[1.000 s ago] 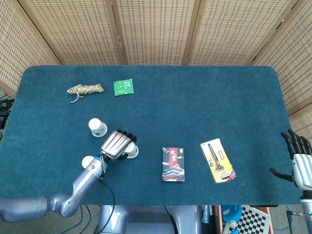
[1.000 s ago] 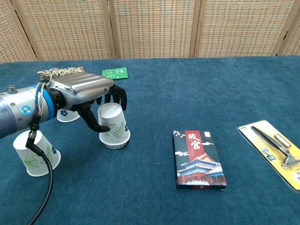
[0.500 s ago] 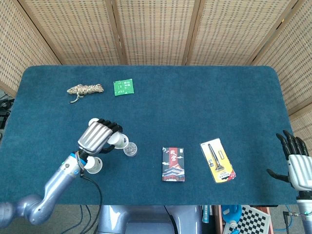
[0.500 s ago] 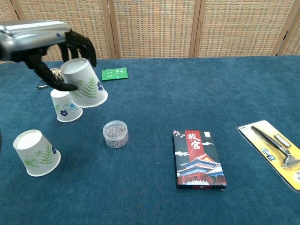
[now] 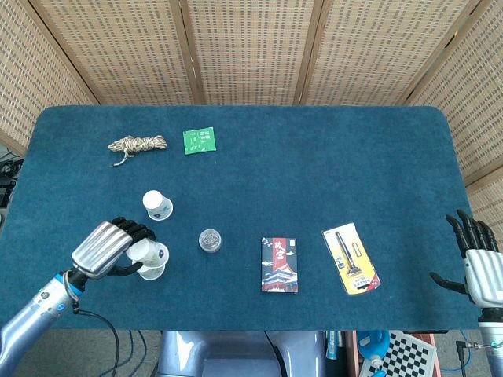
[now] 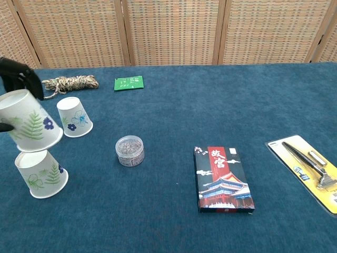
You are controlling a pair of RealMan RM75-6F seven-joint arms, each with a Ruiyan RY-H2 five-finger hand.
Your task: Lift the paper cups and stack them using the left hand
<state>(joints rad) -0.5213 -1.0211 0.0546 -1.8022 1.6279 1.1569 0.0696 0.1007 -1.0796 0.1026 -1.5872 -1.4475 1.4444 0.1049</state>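
Note:
My left hand (image 5: 104, 248) grips an upside-down paper cup (image 6: 29, 126) with a green leaf print. It holds the cup tilted in the air just above a second upside-down cup (image 6: 41, 174) that stands at the near left of the table; the two are close but I cannot tell whether they touch. In the chest view only dark fingertips (image 6: 21, 75) of that hand show at the left edge. A third upside-down cup (image 6: 74, 116) with a blue flower print stands further back. My right hand (image 5: 476, 255) hangs open off the table's right edge.
A small round clear tub (image 6: 129, 150) sits uncovered mid-left. A red and black box (image 6: 224, 178) and a yellow blister pack (image 6: 308, 167) lie to the right. A coil of rope (image 6: 70, 83) and a green card (image 6: 129, 83) lie at the back left.
My left hand has lifted the leaf-print cup off the small tub and carried it left and towards me, over the near cup. The right hand has barely moved.

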